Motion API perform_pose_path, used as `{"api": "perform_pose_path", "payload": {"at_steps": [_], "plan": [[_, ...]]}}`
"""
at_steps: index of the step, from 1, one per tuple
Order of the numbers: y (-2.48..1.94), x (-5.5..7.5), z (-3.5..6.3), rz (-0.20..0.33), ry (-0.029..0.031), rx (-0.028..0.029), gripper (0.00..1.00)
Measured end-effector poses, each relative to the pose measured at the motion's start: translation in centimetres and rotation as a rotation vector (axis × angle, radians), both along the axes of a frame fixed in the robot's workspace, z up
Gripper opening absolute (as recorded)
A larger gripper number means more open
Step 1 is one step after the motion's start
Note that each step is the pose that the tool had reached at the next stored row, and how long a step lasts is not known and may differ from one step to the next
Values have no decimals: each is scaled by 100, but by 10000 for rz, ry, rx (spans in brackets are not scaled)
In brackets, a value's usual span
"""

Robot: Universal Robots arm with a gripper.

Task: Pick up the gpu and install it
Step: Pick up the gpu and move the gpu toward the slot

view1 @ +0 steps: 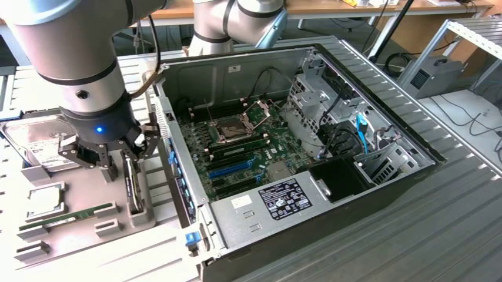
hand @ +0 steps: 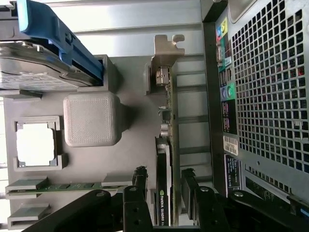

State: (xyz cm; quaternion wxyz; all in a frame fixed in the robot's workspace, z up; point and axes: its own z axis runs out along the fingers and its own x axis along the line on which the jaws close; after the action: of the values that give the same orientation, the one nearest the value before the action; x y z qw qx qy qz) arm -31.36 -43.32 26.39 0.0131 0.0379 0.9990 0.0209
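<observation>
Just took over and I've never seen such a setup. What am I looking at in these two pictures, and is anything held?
One picture looks on from off the arm; the other comes from a camera on its wrist. The machine is a robot arm with a two-fingered gripper. Beside an open computer case, a grey tray carries a hard drive, a processor, a RAM stick and the gpu standing on edge. The gripper's open fingers straddle the gpu; nothing is held.

You're seeing a wooden desk [view1: 314, 7] running along the top edge, a metal rack [view1: 478, 32] standing upper right, and cables [view1: 462, 114] trailing across the pale floor [view1: 488, 154].
</observation>
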Motion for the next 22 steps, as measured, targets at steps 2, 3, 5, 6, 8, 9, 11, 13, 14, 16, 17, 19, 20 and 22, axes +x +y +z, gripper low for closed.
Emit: {"api": "perform_pose_path", "payload": {"at_steps": [2,3,5,6,8,9,11,13,14,16,17,19,20,22], "plan": [[0,0,-30,0,1,-1,42],[0,0,-61,0,0,0,42],[0,0,-88,0,1,-1,42],[0,0,-102,0,1,-1,42],[0,0,-131,0,1,-1,42],[0,0,-181,0,0,0,42],[0,0,-216,0,0,0,42],[0,0,-234,0,0,0,42],[0,0,-241,0,0,0,42],[0,0,-241,-9,1,-1,42],[0,0,-241,-9,1,-1,42],[0,4,-241,-9,1,0,42],[-15,6,-241,-9,1,-1,42],[-18,16,-241,-10,1,0,42]]}}
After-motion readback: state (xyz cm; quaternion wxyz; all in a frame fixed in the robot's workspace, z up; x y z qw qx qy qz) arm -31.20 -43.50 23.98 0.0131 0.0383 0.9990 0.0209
